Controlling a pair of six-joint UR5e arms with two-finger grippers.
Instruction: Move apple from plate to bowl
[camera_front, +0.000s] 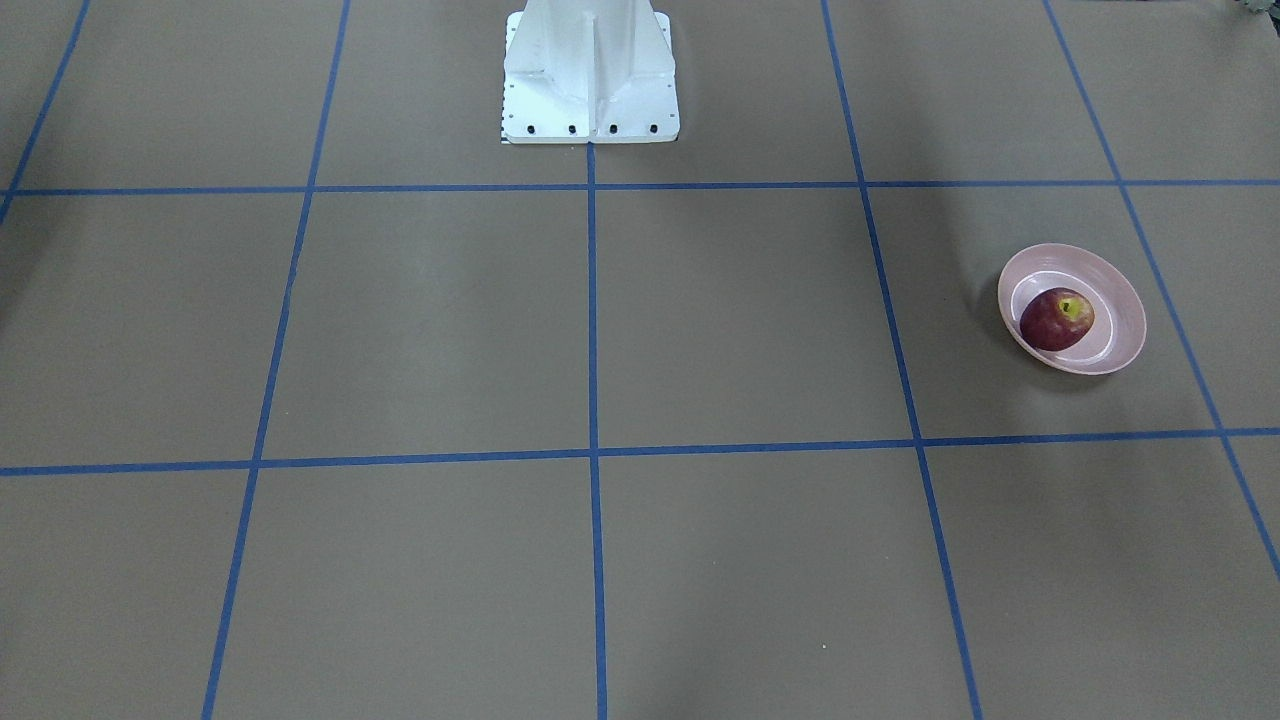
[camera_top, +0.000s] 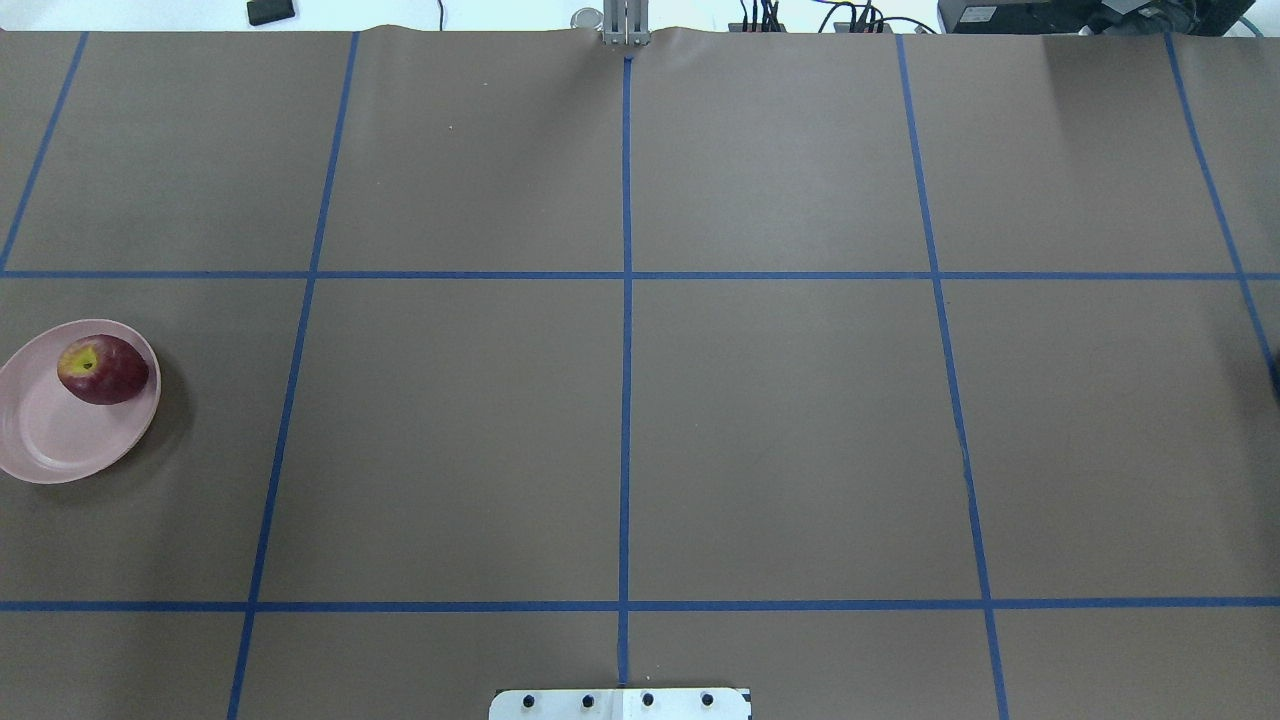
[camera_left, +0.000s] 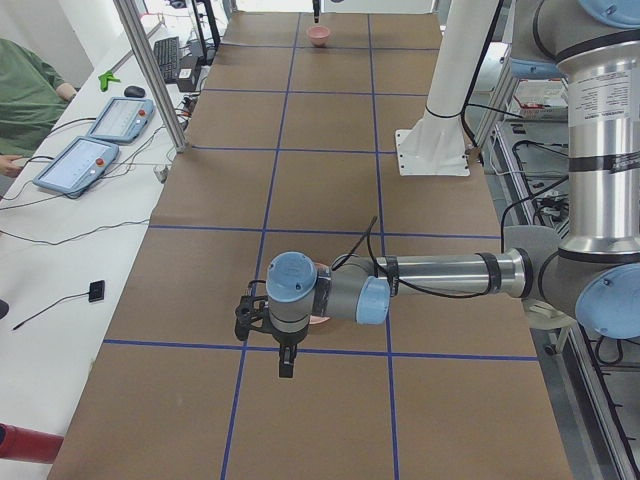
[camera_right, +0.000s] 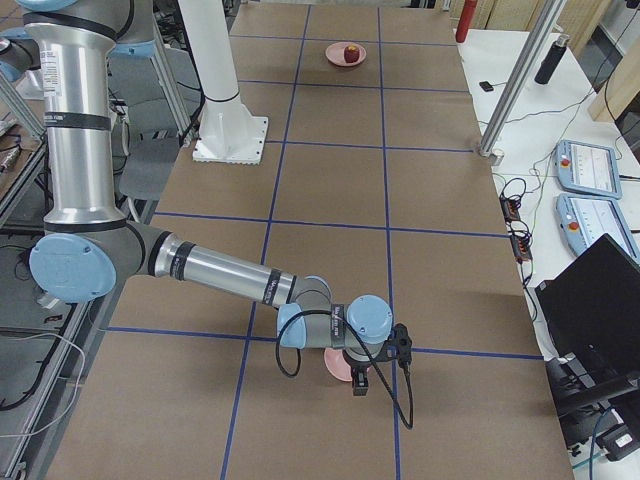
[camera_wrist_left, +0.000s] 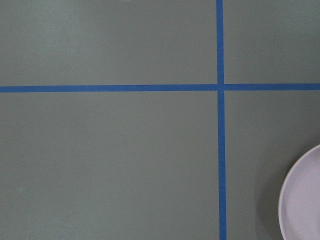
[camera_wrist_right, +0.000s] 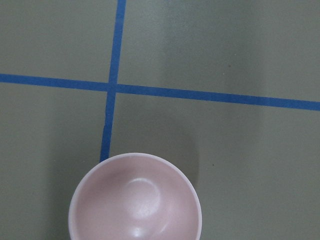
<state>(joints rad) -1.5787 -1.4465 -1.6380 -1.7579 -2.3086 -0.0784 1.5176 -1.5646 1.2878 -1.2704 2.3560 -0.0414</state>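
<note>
The dark red apple (camera_front: 1056, 319) lies in the pale pink plate (camera_front: 1110, 350) at my left end of the table; the overhead view shows the apple (camera_top: 103, 369) on the plate (camera_top: 50, 450) too. The plate's rim shows in the left wrist view (camera_wrist_left: 302, 200). My left gripper (camera_left: 286, 362) hangs beside the plate, which the wrist mostly hides; I cannot tell if it is open. The small pink bowl (camera_wrist_right: 135, 200) is empty at my right end, also visible in the exterior right view (camera_right: 337, 366). My right gripper (camera_right: 360, 385) hangs above it; I cannot tell its state.
The white robot pedestal (camera_front: 590, 75) stands at the table's middle back. Blue tape lines (camera_top: 626, 300) grid the brown table. Teach pendants (camera_left: 100, 135) and cables lie on the operators' desk, behind an aluminium post (camera_left: 150, 70). A person in green (camera_left: 30, 90) sits there.
</note>
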